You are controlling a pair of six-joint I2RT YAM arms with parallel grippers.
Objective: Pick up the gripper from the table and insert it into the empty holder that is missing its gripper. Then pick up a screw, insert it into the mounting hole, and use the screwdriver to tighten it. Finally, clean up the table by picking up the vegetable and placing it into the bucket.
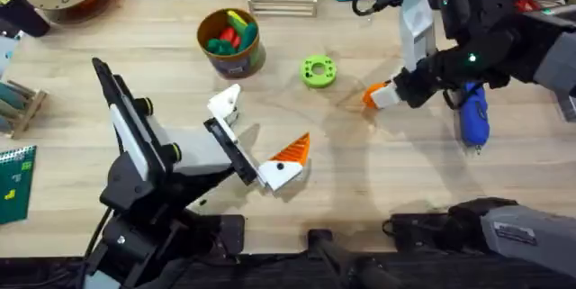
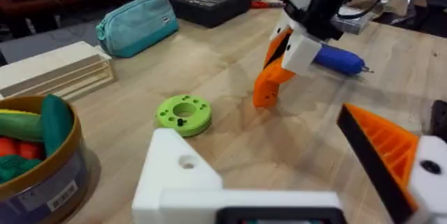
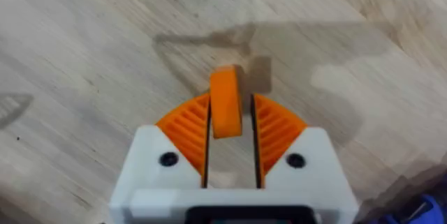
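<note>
With the gripper point(image 3: 225, 103) between its two open orange ribbed pads, the right gripper point(image 1: 372, 96) hovers just above the tabletop point(image 1: 378, 190), right of the middle; the little orange wedge stands on edge between the pads and pokes out past their tips. From the left arm's camera the same wedge point(image 2: 271, 77) stands on the wood under the white finger blocks.

The left gripper point(image 1: 261, 140) sits near the middle of the tabletop, toward the front edge, its fingers spread wide with nothing between them. One finger is the holder point(image 1: 224, 103), a bare white block with a visible mounting hole point(image 2: 187, 161); the other carries an orange wedge point(image 1: 292, 150).

The screwdriver point(image 1: 473, 113) lies on the wood toward the right edge, just beside the right gripper, its thin bit pointing at the front edge. A flat green disc point(image 1: 318, 70) rests between the two arms, nearer the back. The bucket point(image 1: 231, 42) stands left of the disc, toward the back edge, with green, red and yellow toy pieces inside; which one is the vegetable I cannot tell.
</note>
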